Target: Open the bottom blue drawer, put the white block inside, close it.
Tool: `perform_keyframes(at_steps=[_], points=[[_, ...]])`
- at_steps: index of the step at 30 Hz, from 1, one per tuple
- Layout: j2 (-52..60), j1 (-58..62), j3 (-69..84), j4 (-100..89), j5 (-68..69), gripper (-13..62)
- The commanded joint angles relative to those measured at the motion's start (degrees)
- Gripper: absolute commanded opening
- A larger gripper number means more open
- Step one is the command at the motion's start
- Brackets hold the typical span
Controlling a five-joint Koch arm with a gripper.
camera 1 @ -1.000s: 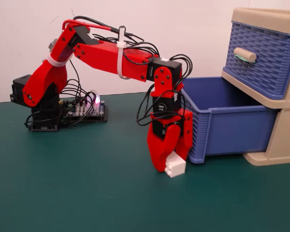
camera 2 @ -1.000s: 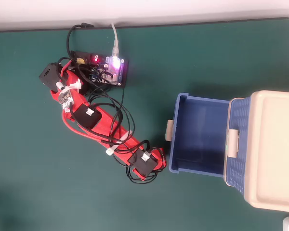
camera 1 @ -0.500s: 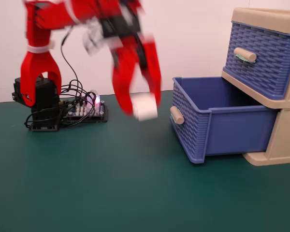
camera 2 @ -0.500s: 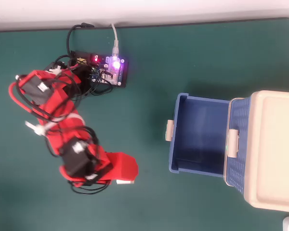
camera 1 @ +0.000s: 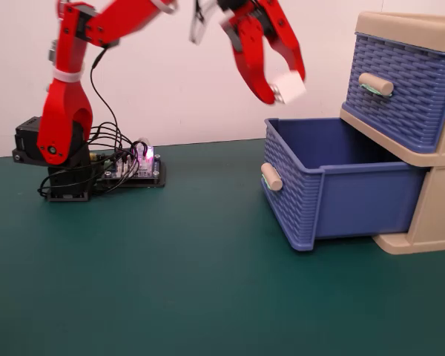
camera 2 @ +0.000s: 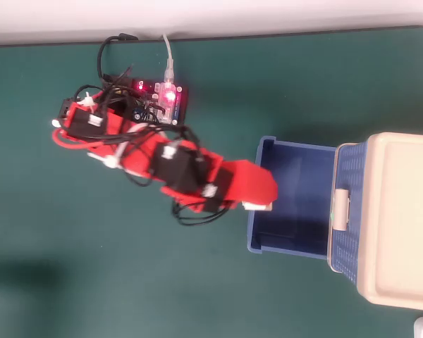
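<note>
I have the claw clenched on the white block, held high in the air. The bottom blue drawer stands pulled open just below; from overhead the block hangs over the drawer's front wall, so I'd reach slightly further inward, then lower.

We see a green table mat carrying the arm's base, a lit circuit board and the beige cabinet at right.
</note>
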Motion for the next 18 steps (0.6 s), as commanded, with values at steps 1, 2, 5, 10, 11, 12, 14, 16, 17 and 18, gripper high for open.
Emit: perform_keyframes(at_steps=[1,2,5,10,11,12,14,16,17,18], points=[[-1.14,-1.32,-3.08,-0.97,2.72,-8.3],[-2.20,-1.41,-3.60,-1.23,2.72,-8.2],[-5.27,-1.93,-6.15,-3.78,2.72,-8.1],[-8.70,-2.29,-8.09,-7.73,2.64,-8.0],[-8.79,-2.29,-8.09,-7.91,2.64,-7.8],[-8.88,-2.29,-8.09,-7.91,2.64,-7.7],[-8.79,-2.29,-8.09,-7.91,2.72,-3.6],[-8.79,-2.29,-8.53,-8.53,2.90,10.1],[-8.88,-2.37,-9.05,-9.23,2.90,16.3],[-8.96,-2.37,-9.49,-10.02,3.25,20.9]])
